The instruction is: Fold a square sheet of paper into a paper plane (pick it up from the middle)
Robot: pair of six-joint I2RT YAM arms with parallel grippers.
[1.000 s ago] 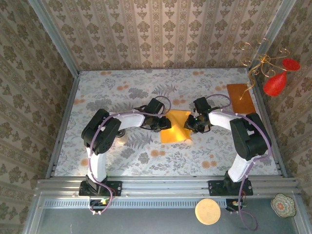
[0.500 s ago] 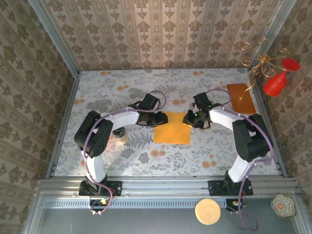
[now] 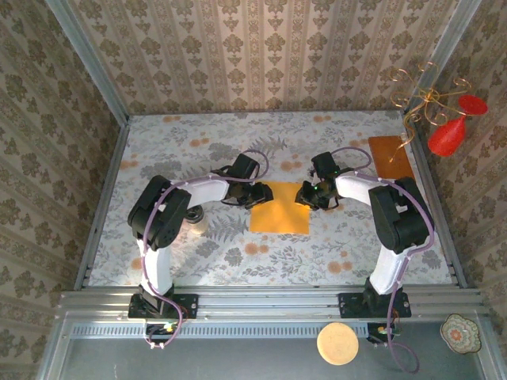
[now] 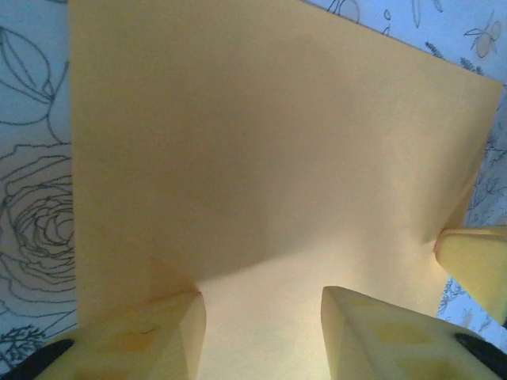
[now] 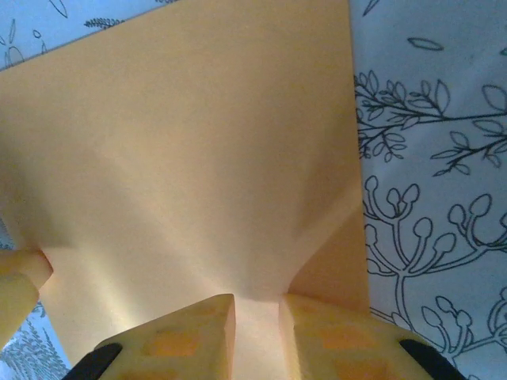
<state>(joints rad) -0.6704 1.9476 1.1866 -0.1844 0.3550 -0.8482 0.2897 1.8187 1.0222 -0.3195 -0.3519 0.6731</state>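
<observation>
While both arms reach inward over the floral-patterned table [image 3: 182, 150], damask-patterned wallpaper walls [image 3: 261, 55] close in the far side and both flanks. The left arm [image 3: 207, 190] and the right arm [image 3: 360, 190] bend toward each other near the table's middle.

Between them the square sheet of paper [image 3: 279, 210], bright orange-yellow, lies on the table at its centre. Its far left corner sits at the left gripper [image 4: 261, 309] and its far right corner at the right gripper [image 5: 257, 309].

A darker brown-orange board [image 3: 390, 158] rests well apart, at the table's far right corner. Two red drop-shaped ornaments [image 3: 446, 136] hang on curled gold wire just beside it, by the right wall.

From the left wrist, the left gripper's yellow fingers [image 4: 150, 340] stand apart in a released pose, with smooth paper showing in the wide gap. From the right wrist, the right gripper's fingers [image 5: 186, 332] are partly open over the sheet, with paper showing between them. The paper lies nearly flat, with shadows fanning out from the fingers.

A round pale yellow disc [image 3: 337, 343] and a small patterned dish [image 3: 461, 332] sit below the arms' bases.
</observation>
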